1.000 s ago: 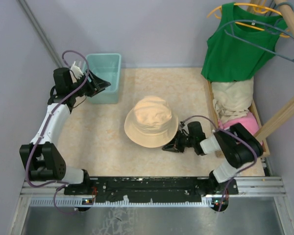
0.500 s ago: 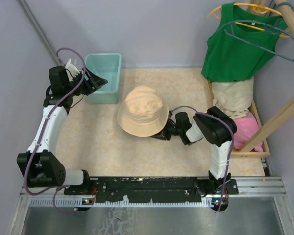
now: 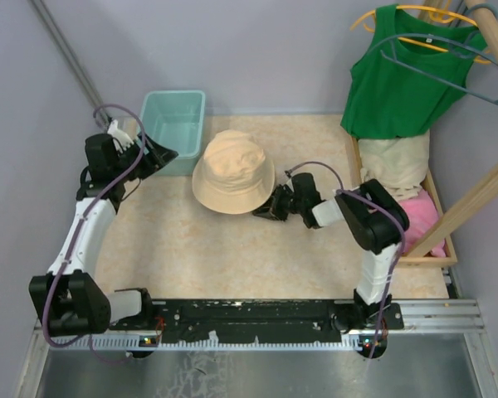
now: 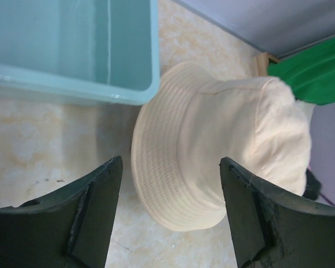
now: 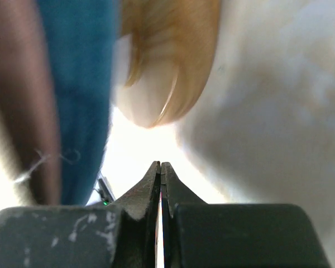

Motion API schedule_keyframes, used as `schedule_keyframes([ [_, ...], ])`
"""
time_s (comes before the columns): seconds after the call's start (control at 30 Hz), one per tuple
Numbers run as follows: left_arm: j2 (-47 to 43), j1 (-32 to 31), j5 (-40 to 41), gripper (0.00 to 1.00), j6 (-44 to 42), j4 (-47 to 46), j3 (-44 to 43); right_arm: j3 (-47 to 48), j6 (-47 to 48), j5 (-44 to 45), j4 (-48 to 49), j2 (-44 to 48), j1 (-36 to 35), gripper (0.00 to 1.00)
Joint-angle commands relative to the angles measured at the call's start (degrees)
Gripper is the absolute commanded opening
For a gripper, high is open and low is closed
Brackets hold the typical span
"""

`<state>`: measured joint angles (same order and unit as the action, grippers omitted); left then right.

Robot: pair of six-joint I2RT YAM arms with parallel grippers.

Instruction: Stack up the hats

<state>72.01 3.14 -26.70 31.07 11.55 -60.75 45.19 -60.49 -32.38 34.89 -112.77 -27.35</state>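
The left gripper (image 4: 170, 184) hangs with its jaws spread wide and nothing between them, poised just in front of the teal basket (image 3: 174, 124) and aimed at the beige bucket hat (image 3: 232, 170). The hat sits crown up on the tabletop (image 3: 191, 240), its brim just beside the basket's long side wall. On the hat's side away from the basket, the right gripper (image 5: 161, 167) has its fingers pressed together on nothing visible, tips low at the brim's edge. Its wrist camera catches blurred bands of blue cloth (image 5: 72, 84) and dark red cloth (image 5: 11, 100) close to the lens under the beige brim; whether these are hats in a pile cannot be told. A pink fabric bundle (image 3: 419, 217) lies well apart from the basket, past the right arm.

The step in hand appears to be shifting the beige hat within the left arm's reach. The next move likely calls for the open jaws to drop onto the brim nearest the basket and pinch the floppy fabric cleanly, without catching the basket's wall.
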Motion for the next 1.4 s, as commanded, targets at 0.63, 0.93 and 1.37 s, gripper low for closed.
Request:
schedule_keyframes([
  [0.63,2.72,0.43,28.99,1.0,-12.98,-15.82,21.19,-2.1,35.88,19.9,-52.39,54.81,2.87,0.99],
  [0.93,7.86,1.22,13.23,1.0,-28.03,-51.43,37.13,-3.26,36.32,17.35,-54.17,56.3,6.46,0.99],
  [1.37,15.89,1.19,13.83,1.0,-30.42,-95.15,54.64,-1.59,39.67,32.64,-54.39,53.58,7.05,0.99],
])
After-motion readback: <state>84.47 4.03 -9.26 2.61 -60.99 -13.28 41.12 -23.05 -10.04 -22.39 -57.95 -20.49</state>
